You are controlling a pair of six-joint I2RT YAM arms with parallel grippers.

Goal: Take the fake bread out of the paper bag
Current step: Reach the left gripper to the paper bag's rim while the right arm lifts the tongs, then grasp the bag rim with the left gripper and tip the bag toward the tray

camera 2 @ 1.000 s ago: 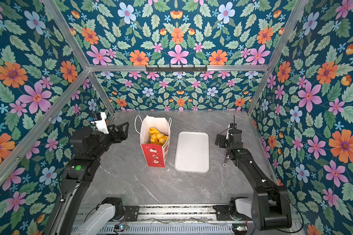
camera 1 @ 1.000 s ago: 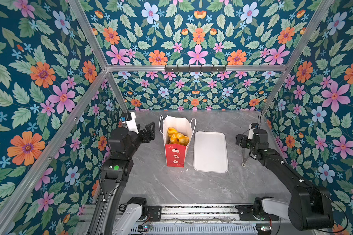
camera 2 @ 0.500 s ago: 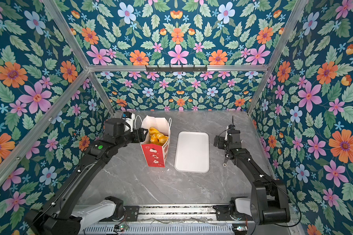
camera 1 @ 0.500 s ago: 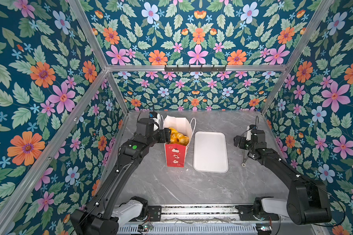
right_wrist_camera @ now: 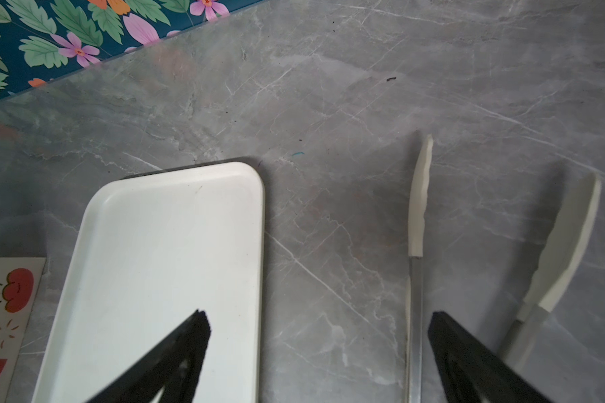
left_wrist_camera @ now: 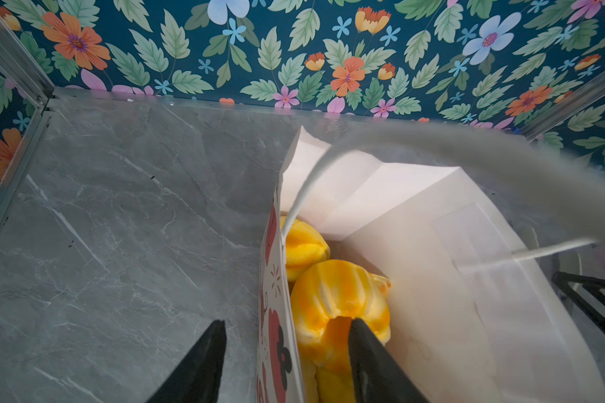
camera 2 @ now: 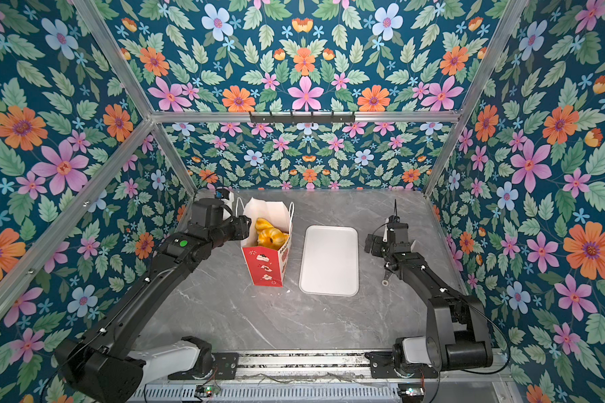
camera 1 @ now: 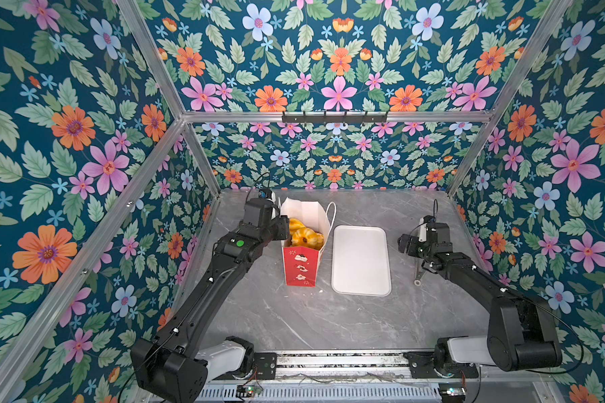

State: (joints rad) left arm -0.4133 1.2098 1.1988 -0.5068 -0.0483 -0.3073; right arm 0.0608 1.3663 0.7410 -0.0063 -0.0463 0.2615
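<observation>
The fake bread (camera 1: 306,238) is golden-yellow, the paper bag (camera 1: 300,268) white (red printed band), the tray (camera 1: 360,260) white.

Grey veined table, three things resting on it.

The table (camera 1: 294,321) is a grey slab with pale veins, walled in by flowered panels. Left of its middle the paper bag (camera 1: 301,267) stands upright on its base, white with a red band. Just to its right a flat white tray (camera 1: 360,260) lies lengthwise, with a thin strip of table showing between them. Further right, apart from the tray, lie metal tongs (right_wrist_camera: 420,195) with white tips.
</observation>
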